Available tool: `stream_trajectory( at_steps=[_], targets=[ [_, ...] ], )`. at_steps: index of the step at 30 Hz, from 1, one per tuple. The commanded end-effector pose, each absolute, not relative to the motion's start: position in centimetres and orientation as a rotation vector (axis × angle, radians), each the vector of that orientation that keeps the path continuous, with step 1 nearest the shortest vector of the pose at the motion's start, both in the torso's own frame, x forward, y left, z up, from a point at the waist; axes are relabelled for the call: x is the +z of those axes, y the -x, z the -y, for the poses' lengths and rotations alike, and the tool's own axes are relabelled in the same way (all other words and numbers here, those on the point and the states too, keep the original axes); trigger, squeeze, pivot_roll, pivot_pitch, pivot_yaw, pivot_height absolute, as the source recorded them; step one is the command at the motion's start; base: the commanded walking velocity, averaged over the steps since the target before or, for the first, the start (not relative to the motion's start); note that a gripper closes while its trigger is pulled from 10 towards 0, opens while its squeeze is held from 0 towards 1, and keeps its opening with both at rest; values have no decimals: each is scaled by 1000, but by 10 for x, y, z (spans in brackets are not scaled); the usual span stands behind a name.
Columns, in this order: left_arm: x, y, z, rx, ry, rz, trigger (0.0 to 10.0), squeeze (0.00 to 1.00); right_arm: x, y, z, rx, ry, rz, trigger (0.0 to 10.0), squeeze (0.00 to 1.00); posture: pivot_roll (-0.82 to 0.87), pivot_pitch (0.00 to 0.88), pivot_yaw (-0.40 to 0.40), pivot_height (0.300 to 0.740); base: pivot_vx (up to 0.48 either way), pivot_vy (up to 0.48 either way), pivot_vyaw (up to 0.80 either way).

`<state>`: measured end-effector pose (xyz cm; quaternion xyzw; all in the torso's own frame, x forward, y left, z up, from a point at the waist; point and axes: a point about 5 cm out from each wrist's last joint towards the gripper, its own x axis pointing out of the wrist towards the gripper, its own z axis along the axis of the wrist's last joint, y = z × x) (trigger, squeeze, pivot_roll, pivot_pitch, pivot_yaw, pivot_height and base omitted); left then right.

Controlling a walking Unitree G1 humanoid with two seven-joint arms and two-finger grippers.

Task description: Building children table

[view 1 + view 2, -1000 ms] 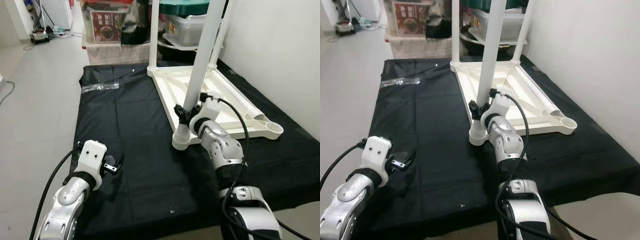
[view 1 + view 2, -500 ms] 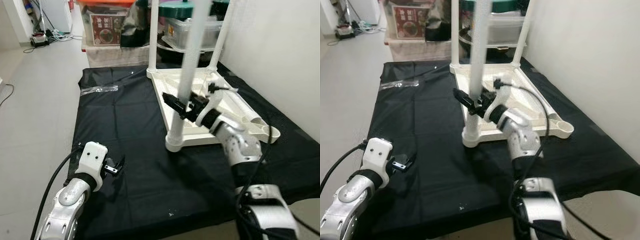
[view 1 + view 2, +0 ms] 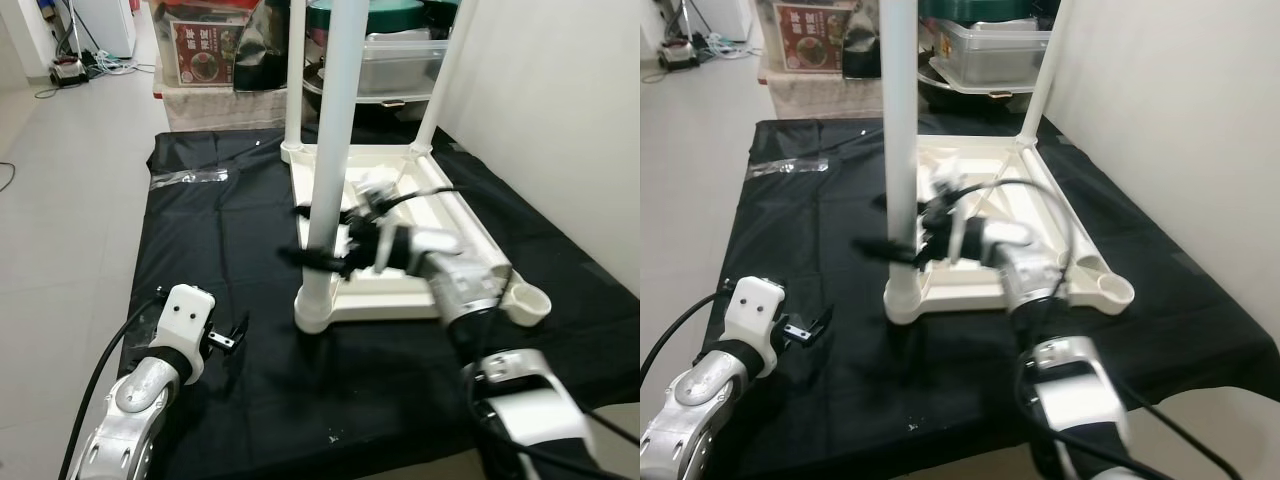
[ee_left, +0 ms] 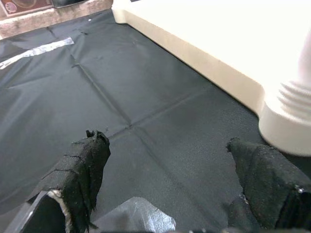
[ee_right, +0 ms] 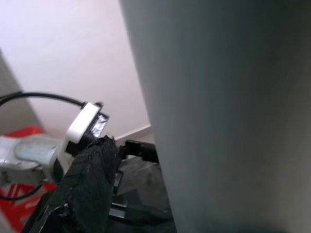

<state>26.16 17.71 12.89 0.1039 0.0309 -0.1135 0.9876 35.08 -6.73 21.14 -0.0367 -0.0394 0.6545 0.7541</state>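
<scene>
looks like we've got three legs up on the upside-down tabletop (image 3: 400,290), right gripper (image 3: 322,258) fingers open round the near leg (image 3: 328,150), left gripper (image 3: 228,335) fingers spread wide holding nothing, last corner socket (image 3: 527,303) still bare.

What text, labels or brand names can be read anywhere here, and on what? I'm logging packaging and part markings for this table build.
Red box at the back, beside the clear storage bin: it carries a printed label with a round picture and some lettering, too small and blurred to read.
White table top, its table legs, and the black mat: no writing visible.
Left gripper and right gripper: no readable markings.
</scene>
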Motion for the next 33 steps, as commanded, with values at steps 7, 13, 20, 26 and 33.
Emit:
stream_trajectory(
  at_steps=[7, 13, 20, 26, 33],
  targets=[
    [130, -259, -179, -231, -230, -56, 10000, 0, 204, -349, 60, 1424, 31, 119, 0, 0, 74, 0, -103, 740, 0, 0, 0],
    [127, -256, -176, -235, -221, -65, 10000, 0, 189, -356, 87, 907, -12, 123, 0, 0, 55, 0, -94, 740, 0, 0, 0],
    [126, -256, -175, -238, -219, -67, 10000, 0, 164, -353, 149, 82, -59, -17, 0, 0, 49, 0, -83, 740, 0, 0, 0],
    [128, -261, -175, -247, -217, -60, 10000, 0, 161, -341, 158, -49, -65, -64, 10000, 0, 26, 0, -63, 740, 0, 0, 0],
    [128, -263, -173, -257, -220, -56, 10000, 0, 187, -342, 122, 228, -131, 61, 10000, 804, 26, 0, -70, 740, 0, 0, 0]
  ],
)
